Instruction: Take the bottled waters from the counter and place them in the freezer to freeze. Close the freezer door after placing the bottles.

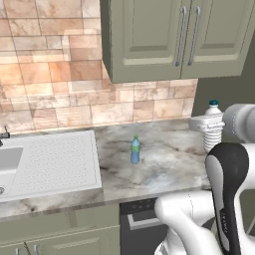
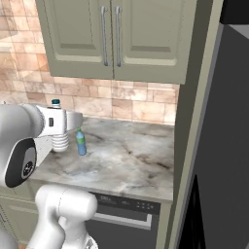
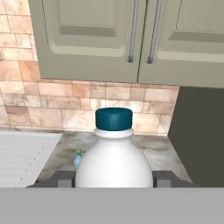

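Gripping the white bottle (image 3: 114,162), my claw (image 3: 114,178) has a finger on each side of its body, pinching it; the dark cap (image 3: 113,119) stands upright above. From the left base view I judge the bottle lifted off the counter (image 1: 164,164), though its base is hidden behind my arm, so I can't be sure. The blue bottle (image 1: 135,150) stands alone mid-counter, well apart, untouched.

So I'm early in the job: one bottle in hand, none frozen, the second to fetch, then the door to shut.

The right base view gives me the fridge's dark grey side (image 2: 223,146) to the right, which the left base view lacks; that one shows the sink (image 1: 45,164) instead. The hand view alone shows the pinch.
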